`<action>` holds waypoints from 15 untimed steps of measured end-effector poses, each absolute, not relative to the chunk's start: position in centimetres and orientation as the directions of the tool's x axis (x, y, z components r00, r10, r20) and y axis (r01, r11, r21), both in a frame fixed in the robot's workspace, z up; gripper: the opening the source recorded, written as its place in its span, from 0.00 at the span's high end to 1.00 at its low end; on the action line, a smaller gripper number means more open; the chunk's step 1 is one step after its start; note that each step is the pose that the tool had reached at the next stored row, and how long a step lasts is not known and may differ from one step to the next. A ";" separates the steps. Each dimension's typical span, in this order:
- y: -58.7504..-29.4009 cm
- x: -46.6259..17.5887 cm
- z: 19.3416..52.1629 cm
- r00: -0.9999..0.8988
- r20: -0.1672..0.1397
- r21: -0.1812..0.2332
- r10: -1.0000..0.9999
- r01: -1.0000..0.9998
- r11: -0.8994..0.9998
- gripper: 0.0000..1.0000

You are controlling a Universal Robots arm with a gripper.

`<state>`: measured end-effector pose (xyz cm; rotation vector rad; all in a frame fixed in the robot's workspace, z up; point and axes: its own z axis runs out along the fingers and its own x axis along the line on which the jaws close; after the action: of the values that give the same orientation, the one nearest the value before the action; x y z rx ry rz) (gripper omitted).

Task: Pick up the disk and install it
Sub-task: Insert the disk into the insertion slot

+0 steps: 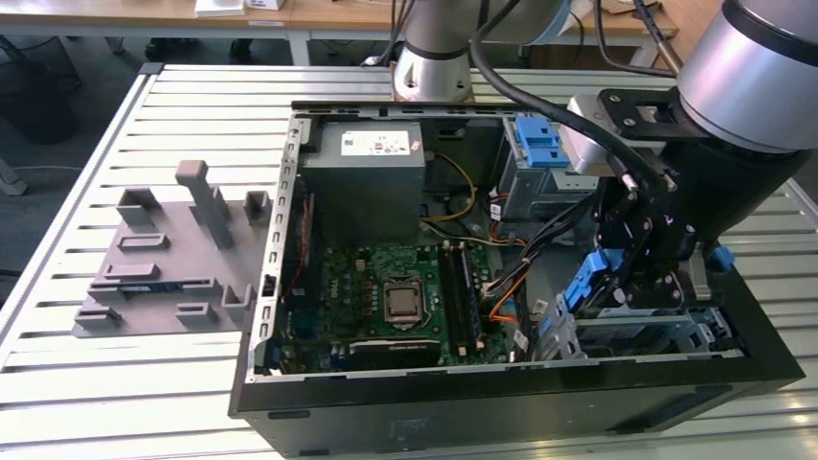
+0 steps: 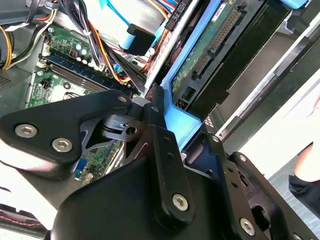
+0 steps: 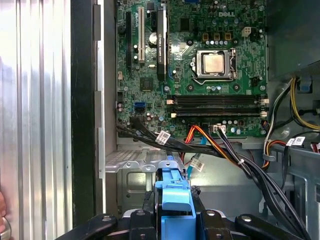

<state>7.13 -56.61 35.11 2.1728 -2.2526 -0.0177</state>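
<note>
**One disk pinched at the drive cage**

One robot arm reaches into one open black metal computer case [image 1: 511,402], which lies on a ribbed aluminium slat table [image 1: 192,86]. Its single black gripper [image 3: 173,204] is pressed together on the one flat silver hard-drive disk [image 3: 172,182]. In the first wrist view, a finger sits on either side of the disk's smooth blue plastic carrier frame. The second wrist view shows the disk's green circuit-board underside [image 2: 202,52] with rows of metal pins.

In the exterior view the disk [image 1: 589,284] stands on edge, tilted. It is at the edge of the one perforated grey sheet-metal drive cage [image 1: 652,331], in the case's corner toward the exterior view's right. I cannot tell whether it is seated.

Inside the case lie:
- one green motherboard [image 1: 383,278] with one square silver processor socket [image 3: 214,62];
- one boxy grey power-supply box with a white sticker [image 1: 364,182];
- a loose bundle of black, orange and yellow cables [image 3: 225,150].

One matte grey moulded fixture plate with upright blocks [image 1: 167,259] rests on the table, right beside the case.
</note>
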 end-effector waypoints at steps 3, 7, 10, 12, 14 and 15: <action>-56.6 7.1 35.0 -0.036 0.001 0.016 -0.999 -0.999 0.036 0.64; -56.6 7.1 34.7 -0.036 0.001 0.016 -0.999 -0.999 0.036 0.64; -56.6 7.1 34.6 -0.036 0.001 0.016 -0.999 -0.999 0.036 0.64; -56.6 7.1 34.6 -0.036 0.001 0.016 -0.999 -0.999 0.036 0.64; -56.6 7.1 34.6 -0.036 0.001 0.016 -0.999 -0.999 0.036 0.64; -56.6 7.1 34.6 -0.036 0.001 0.016 -0.999 -0.999 0.036 0.64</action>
<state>7.13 -56.61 34.57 2.1725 -2.2523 -0.0169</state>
